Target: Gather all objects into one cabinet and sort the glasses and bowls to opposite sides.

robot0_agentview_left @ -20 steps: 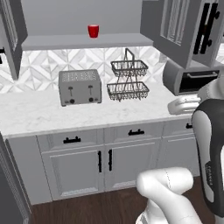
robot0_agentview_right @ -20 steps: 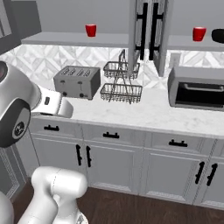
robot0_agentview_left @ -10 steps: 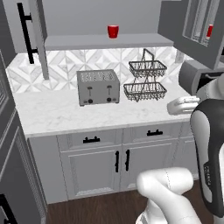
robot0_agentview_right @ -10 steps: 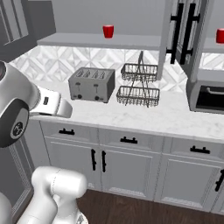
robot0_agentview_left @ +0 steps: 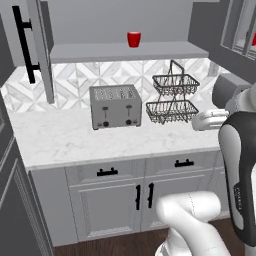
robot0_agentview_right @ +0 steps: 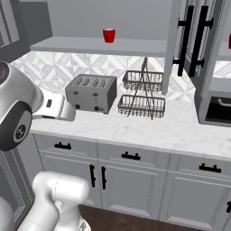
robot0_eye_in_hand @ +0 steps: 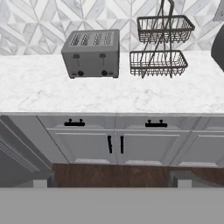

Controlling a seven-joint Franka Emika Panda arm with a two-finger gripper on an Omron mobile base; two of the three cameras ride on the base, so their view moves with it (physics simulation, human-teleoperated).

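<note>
Even, soft rendered light; faint shadows, slightly blurry.

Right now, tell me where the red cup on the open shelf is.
The red cup stands upright on the grey upper shelf, above the toaster and left of the wire basket stand.

You are looking at a grey kitchen wall. A small red cup (robot0_agentview_right: 108,35) stands upright on the open upper cabinet's grey shelf (robot0_agentview_right: 135,46). Below it, on the white marble counter (robot0_agentview_right: 180,128), a grey four-slot toaster (robot0_agentview_right: 90,92) sits just left of a two-tier black wire basket (robot0_agentview_right: 142,94). A cabinet door with long black bar handles (robot0_agentview_right: 194,38) hangs open at right, above a toaster oven (robot0_agentview_right: 218,110).
</note>
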